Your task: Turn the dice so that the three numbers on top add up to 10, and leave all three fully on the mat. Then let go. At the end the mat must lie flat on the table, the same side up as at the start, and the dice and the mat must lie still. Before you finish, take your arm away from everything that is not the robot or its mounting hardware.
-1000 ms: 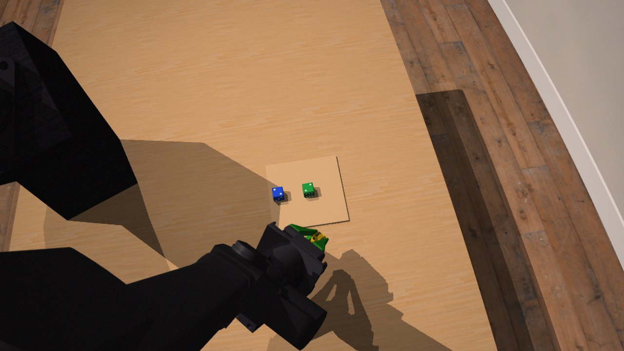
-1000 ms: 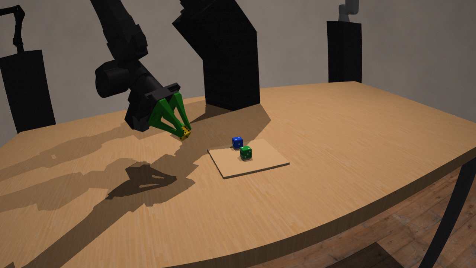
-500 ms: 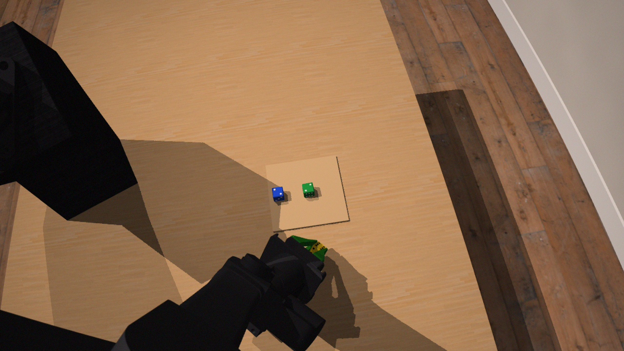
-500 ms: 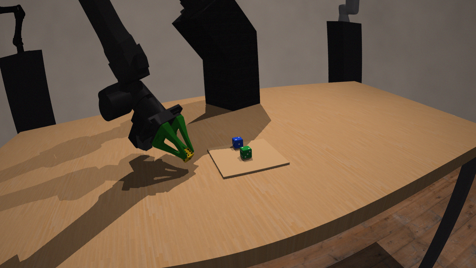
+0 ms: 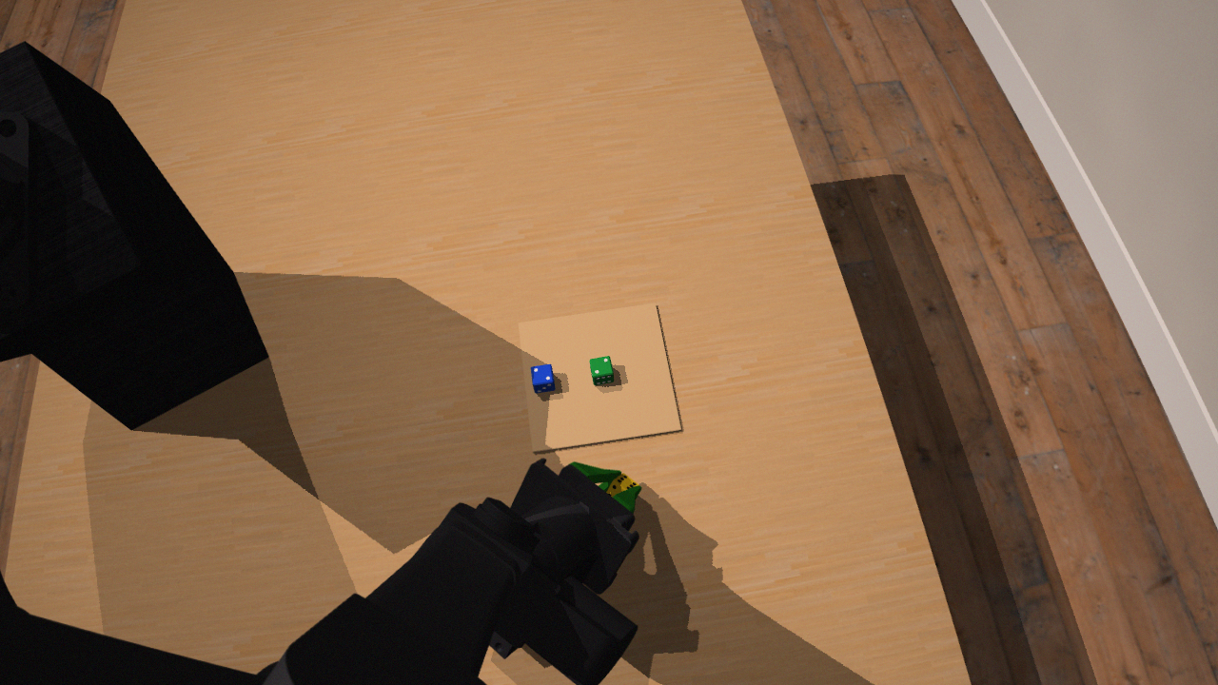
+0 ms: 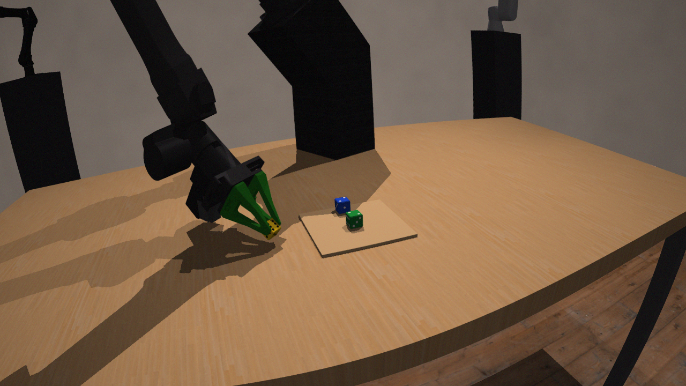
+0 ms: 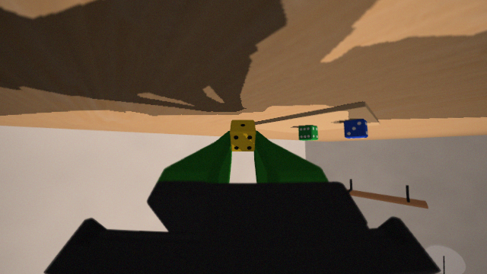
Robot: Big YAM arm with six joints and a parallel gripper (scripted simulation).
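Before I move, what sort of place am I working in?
Probably a robot lab or test room: a wooden table, arms on black pedestals behind it, and a plank floor with plain walls.

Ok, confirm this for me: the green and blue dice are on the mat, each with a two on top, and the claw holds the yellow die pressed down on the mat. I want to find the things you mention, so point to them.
No: the claw (image 5: 624, 486) (image 6: 273, 230) (image 7: 243, 136) holds the yellow die off the mat (image 5: 613, 413) (image 6: 364, 239), beside it, as the top view shows. The rest stands.
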